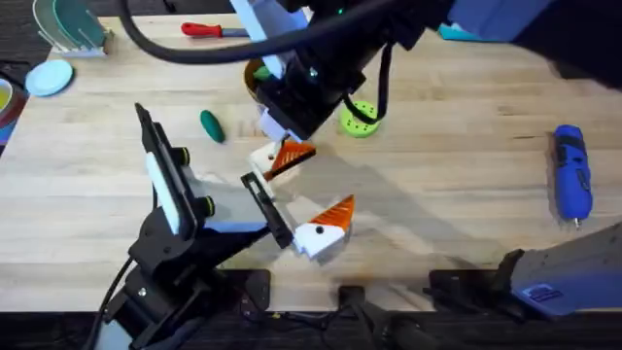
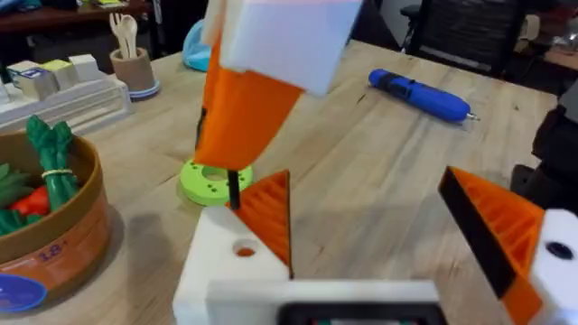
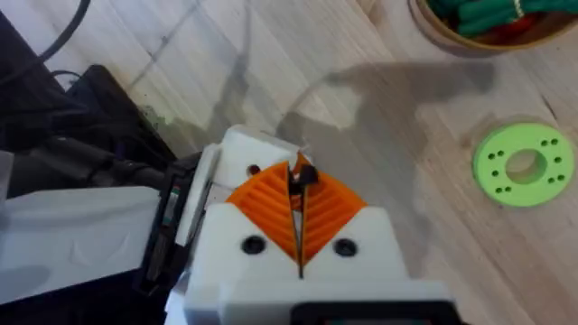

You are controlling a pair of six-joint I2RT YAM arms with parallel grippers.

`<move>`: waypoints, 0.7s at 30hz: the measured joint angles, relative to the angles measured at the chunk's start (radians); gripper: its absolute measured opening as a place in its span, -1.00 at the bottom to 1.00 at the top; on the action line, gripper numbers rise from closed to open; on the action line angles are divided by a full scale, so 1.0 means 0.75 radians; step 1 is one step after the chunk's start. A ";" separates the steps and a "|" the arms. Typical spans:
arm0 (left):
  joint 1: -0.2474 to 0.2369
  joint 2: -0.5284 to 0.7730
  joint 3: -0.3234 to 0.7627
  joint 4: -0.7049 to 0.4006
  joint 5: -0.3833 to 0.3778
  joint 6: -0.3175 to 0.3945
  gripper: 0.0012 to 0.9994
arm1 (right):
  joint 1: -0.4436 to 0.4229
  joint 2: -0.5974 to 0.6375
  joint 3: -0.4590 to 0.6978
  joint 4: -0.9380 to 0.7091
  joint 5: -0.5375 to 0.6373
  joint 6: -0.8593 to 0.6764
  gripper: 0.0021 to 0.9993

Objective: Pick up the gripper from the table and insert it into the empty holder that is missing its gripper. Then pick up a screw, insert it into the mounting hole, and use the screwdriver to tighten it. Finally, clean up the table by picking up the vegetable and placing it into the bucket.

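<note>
**Right gripper** (image 3: 301, 194): orange pads pinched shut on a small dark screw (image 3: 305, 175), poised just above the holder (image 3: 237, 149), near the middle of the table (image 1: 466, 224).

**Left gripper** (image 1: 314, 185): spread wide, its two white mounts well apart.

**The gripper** (image 2: 269, 212): seated upright in the holder, by the look of it, beside the mounting hole (image 2: 244, 251). Screw not yet in the hole.

**The screwdriver** (image 1: 571, 173): lying flat near the right edge, untouched.

**The vegetable** (image 1: 211, 125): loose on the wood toward the far edge, left of middle. Near but apart from the bucket (image 2: 50, 226), already loaded with toy greens.

**Risks, as judged from here:**
- Screw meeting the hole's rim at a tilt: jamming, or popping free of the pads, for want of a firm hold on so small a part.
- Release before the thread's catching: screw toppling and rolling off across the wood.
- Downward pressure on the holder: orange wedge unseated, or left arm nudged out of line.
- Crowding of both arms over one spot: contact between the right gripper's white fingers and the mount.

**Count:**
- one screw
- one mounting hole
- two orange wedges on the left arm's mounts
- one screwdriver
- one loose vegetable
- one bucket
- one bright green disc (image 1: 360, 119) with holes
- one red-handled hand tool (image 1: 204, 30) at the far edge
</note>
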State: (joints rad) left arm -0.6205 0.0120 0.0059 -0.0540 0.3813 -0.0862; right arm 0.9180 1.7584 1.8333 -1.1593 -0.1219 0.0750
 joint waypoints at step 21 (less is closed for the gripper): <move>0.000 0.000 0.000 0.000 0.000 0.025 0.99 | 0.070 0.000 0.061 0.017 -0.010 0.000 -0.99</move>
State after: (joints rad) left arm -0.6205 0.0120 0.0059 -0.0538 0.3813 -0.0673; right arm 0.9707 1.7587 1.8790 -1.1469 -0.1295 0.0751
